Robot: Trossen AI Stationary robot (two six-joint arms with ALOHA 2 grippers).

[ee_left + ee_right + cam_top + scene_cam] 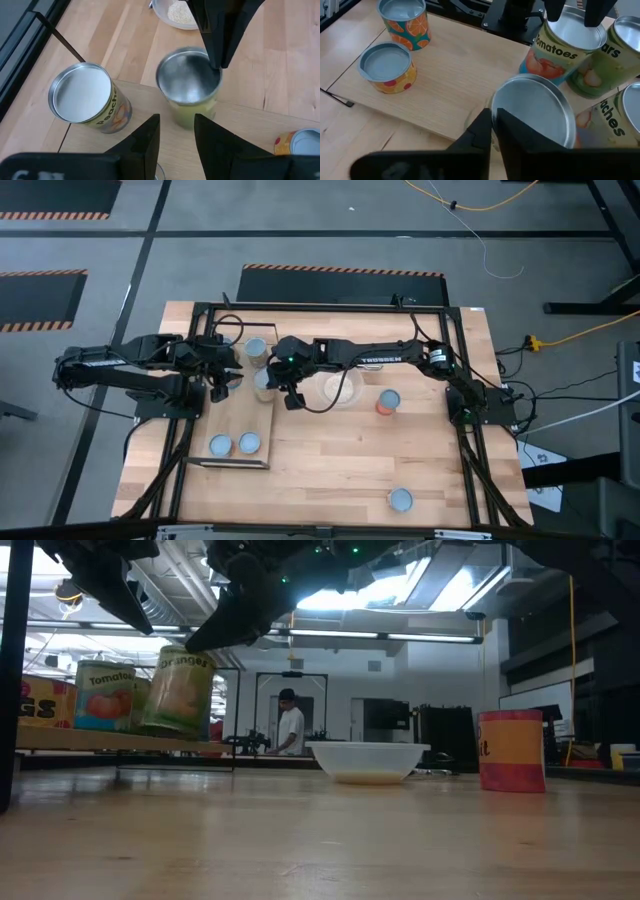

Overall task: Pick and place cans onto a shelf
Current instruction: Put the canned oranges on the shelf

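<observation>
The shelf (243, 412) is a light-wood board in a black wire frame on the table's left half. Several cans stand on it: two near its front (234, 444), and Tomatoes (563, 46), pears (616, 56) and Peaches (86, 96) cans at its far end. My right gripper (495, 131) is shut on a silver-topped, pale-green can (189, 80), which shows tilted in the low view (180, 692) at the shelf's right edge. My left gripper (176, 142) is open and empty over the shelf, just left of that can. My right gripper pinches the can's top rim (496, 102) on the side toward the table's right. One finger lies over the lid and one outside the wall. The fingers (218, 35) slant down from the right. The can is tilted; whether its base rests on the shelf I cannot tell.
A white bowl of pale grains (340, 388) stands right of the shelf, right beside my right gripper. An orange-red can (389, 401) stands right of the bowl and a blue-grey-topped can (401, 499) stands near the front edge. Black frame rails run along the table's sides.
</observation>
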